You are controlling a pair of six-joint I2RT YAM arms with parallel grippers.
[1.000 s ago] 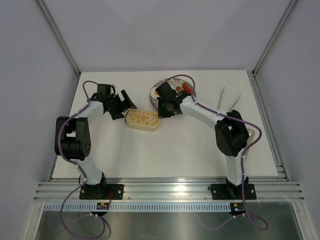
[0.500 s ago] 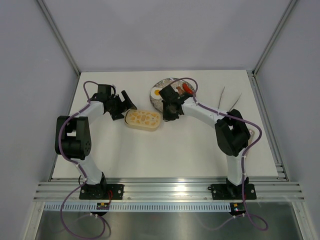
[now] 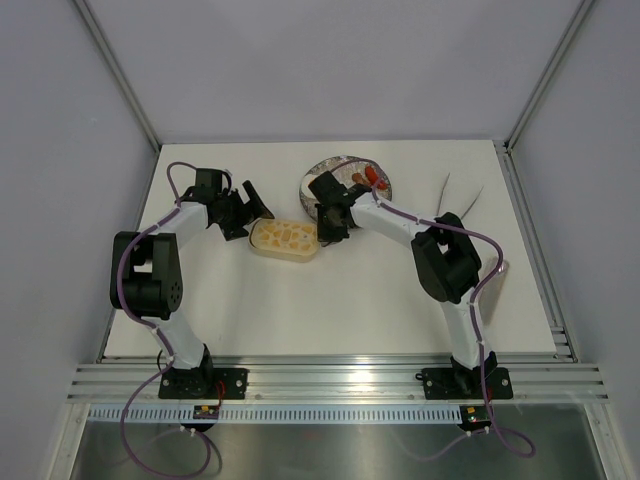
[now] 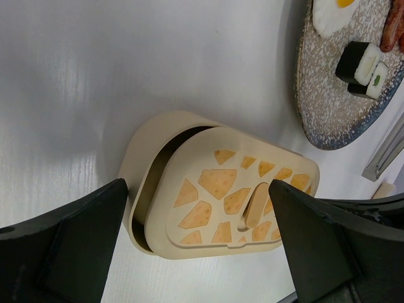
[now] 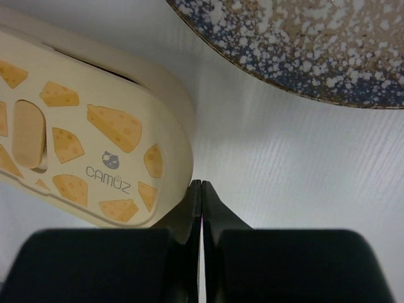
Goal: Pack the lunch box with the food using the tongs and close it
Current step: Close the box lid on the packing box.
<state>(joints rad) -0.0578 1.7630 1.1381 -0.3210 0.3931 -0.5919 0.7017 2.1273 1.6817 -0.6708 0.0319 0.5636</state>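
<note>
The lunch box [image 3: 286, 240] lies mid-table, its cheese-patterned lid [image 4: 230, 196] resting askew on the beige tray [image 4: 140, 151], with a dark gap at the left end. My left gripper [image 4: 196, 187] is open, its fingers straddling the box's left end without touching it. My right gripper [image 5: 201, 184] is shut on nothing, its tips against the lid's rim [image 5: 173, 120] at the right end. The food lies on the speckled plate [image 4: 328, 107]: a fried egg [image 4: 331, 14], sushi rolls [image 4: 363, 63] and a sausage [image 4: 392, 28]. The tongs [image 3: 460, 197] lie at the far right.
The plate [image 3: 345, 178] sits just behind the box's right end, partly under my right wrist. Aluminium frame rails run along the table's right edge [image 3: 530, 240] and near edge [image 3: 320, 380]. White walls stand on three sides.
My right arm's elbow has swung left and farther in, and its wrist has come down lower. The shut tips stay at the box's right end. The left arm is still.
</note>
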